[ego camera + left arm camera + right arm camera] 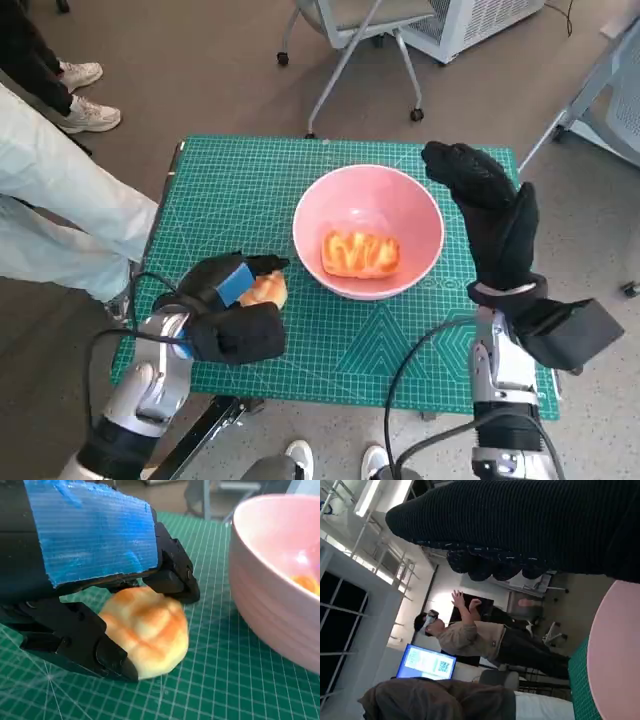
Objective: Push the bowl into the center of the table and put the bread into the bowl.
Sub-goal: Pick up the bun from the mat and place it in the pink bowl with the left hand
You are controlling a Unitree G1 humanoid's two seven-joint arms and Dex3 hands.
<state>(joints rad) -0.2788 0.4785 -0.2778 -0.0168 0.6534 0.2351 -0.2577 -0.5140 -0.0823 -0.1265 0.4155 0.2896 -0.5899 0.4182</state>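
Note:
A pink bowl (pixel 368 192) stands near the middle of the green mat (pixel 240 180), with one golden bread piece (pixel 360 254) inside it. A second bread roll (pixel 268 291) lies on the mat left of the bowl. My left hand (pixel 225 305) grips it; in the left wrist view black fingers (pixel 172 577) close over and under the roll (pixel 145 630), with the bowl wall (pixel 270 585) close beside. My gloved right hand (pixel 485 205) stands upright just off the bowl's right rim, holding nothing, its fingers bent over at the top. The bowl rim (pixel 615 650) shows in the right wrist view.
A person's pale trouser legs (pixel 60 220) and white shoes (pixel 85 100) are at the table's left. A wheeled chair (pixel 350 40) and a white unit (pixel 470 20) stand behind it. Feet (pixel 300 458) show at the near edge. A person with a headset (pixel 465 635) appears beyond the right hand.

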